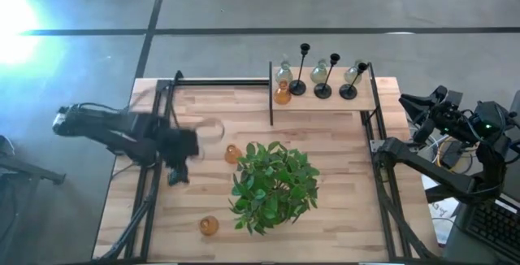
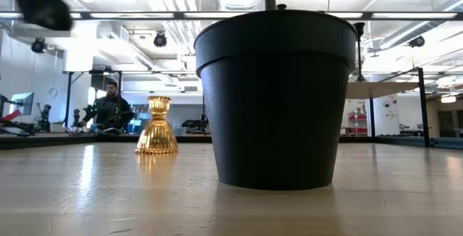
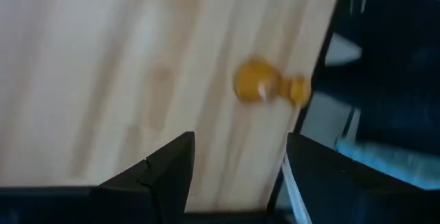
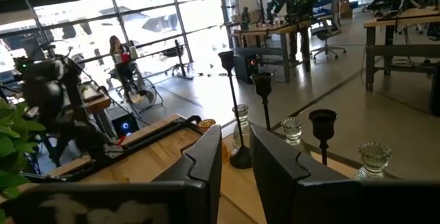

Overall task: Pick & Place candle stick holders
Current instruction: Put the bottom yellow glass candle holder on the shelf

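The wooden surface [image 1: 341,175] carries a green leafy plant [image 1: 272,185] in a black pot [image 2: 275,98] near its centre. A raised shelf [image 1: 325,102] stands at the 1 o'clock edge of the surface and bears three black candle stick holders [image 1: 322,78], three clear glass holders [image 1: 319,71] behind them, and one amber glass holder [image 1: 282,95] at its left end. Two more amber holders remain on the surface: one [image 1: 232,154] just beside the plant at its 10 o'clock, one [image 1: 209,226] at the plant's 8 o'clock. The left gripper [image 1: 180,161] hovers over the surface at 9 o'clock, fingers spread wide and empty. The right gripper [image 4: 236,162] waits off the surface at 3 o'clock, fingers narrow with a slim gap, holding nothing.
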